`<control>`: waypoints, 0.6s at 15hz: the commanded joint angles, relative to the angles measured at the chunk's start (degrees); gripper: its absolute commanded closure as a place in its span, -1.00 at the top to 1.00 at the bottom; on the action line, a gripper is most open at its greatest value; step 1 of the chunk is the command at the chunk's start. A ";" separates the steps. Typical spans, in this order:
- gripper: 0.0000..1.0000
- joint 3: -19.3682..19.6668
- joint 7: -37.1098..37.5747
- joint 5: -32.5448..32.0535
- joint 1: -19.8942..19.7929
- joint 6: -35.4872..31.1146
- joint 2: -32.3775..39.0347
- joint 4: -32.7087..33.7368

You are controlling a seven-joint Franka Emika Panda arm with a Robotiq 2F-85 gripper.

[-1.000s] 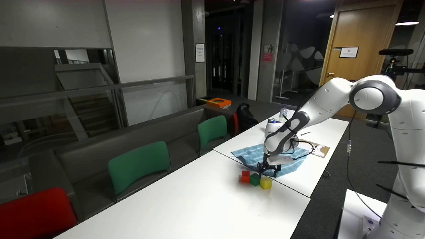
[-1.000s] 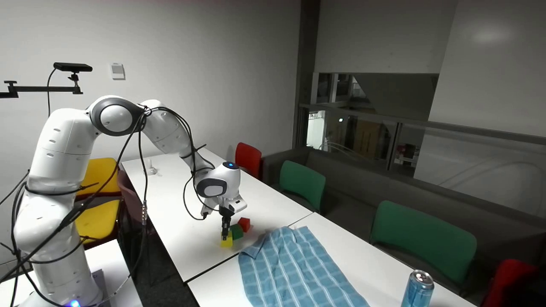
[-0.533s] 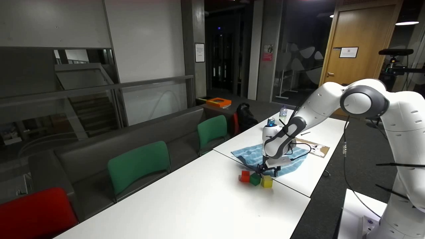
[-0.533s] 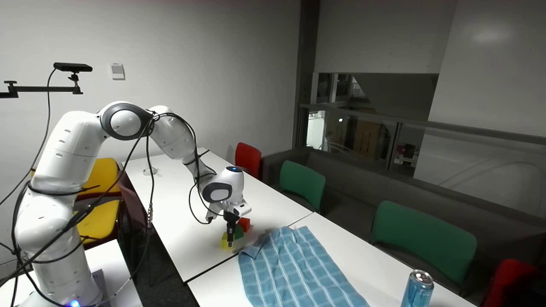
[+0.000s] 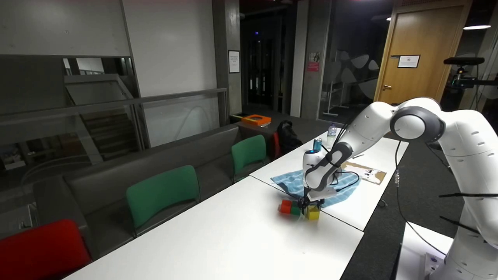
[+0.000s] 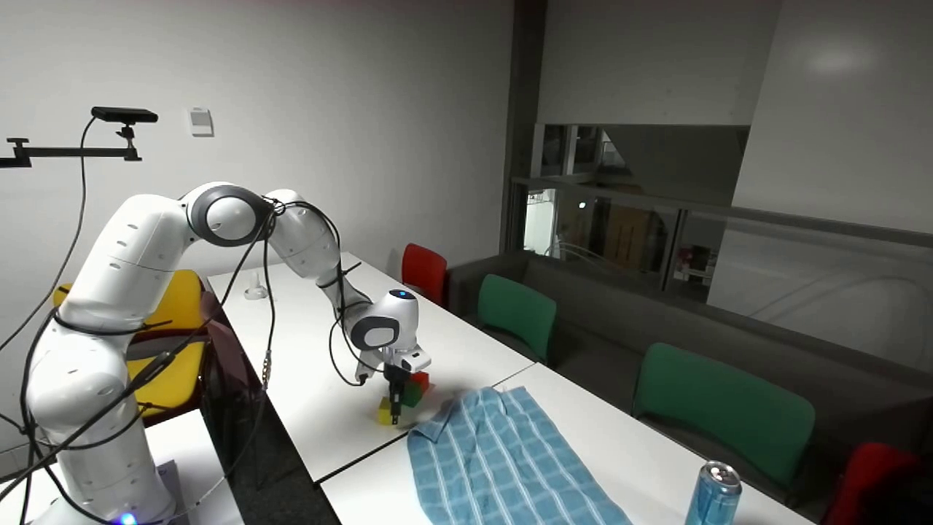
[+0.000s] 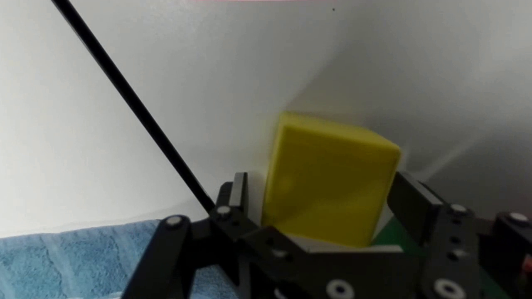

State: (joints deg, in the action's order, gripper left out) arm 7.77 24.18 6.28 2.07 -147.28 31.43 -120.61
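A yellow cube (image 7: 328, 182) sits on the white table between the spread fingers of my gripper (image 7: 322, 187). Bare table shows between the cube and the left finger (image 7: 239, 191). The right finger (image 7: 415, 203) is very near the cube's other side; whether they touch I cannot tell. Just outside that finger is a green cube (image 5: 295, 208), mostly hidden in the wrist view. Beside it, and looking in contact with it, is a red cube (image 5: 285, 206). In an exterior view the gripper's dark finger partly covers the yellow cube (image 6: 384, 413).
A blue checked cloth (image 6: 503, 459) lies close by, just across the seam between the tables. Farther along stand a blue can (image 6: 714, 496) and a bottle (image 5: 331, 132). A brown board with white shapes (image 5: 371, 175) lies past the cloth. Green chairs (image 5: 163, 194) line the table.
The arm has come lower and rotated slightly, bringing the fingers down around the yellow cube. The green and red cubes have shifted away from the yellow one, widening the gap.
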 commanded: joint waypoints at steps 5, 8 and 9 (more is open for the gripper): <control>-0.39 1.41 3.23 -1.08 2.01 2.24 1.21 2.99; -0.39 2.44 5.53 -1.28 2.90 2.40 -1.06 1.20; -0.39 3.13 6.56 -1.42 3.27 2.02 -2.30 0.23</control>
State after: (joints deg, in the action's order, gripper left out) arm 8.74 27.09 6.28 3.81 -146.48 32.39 -118.65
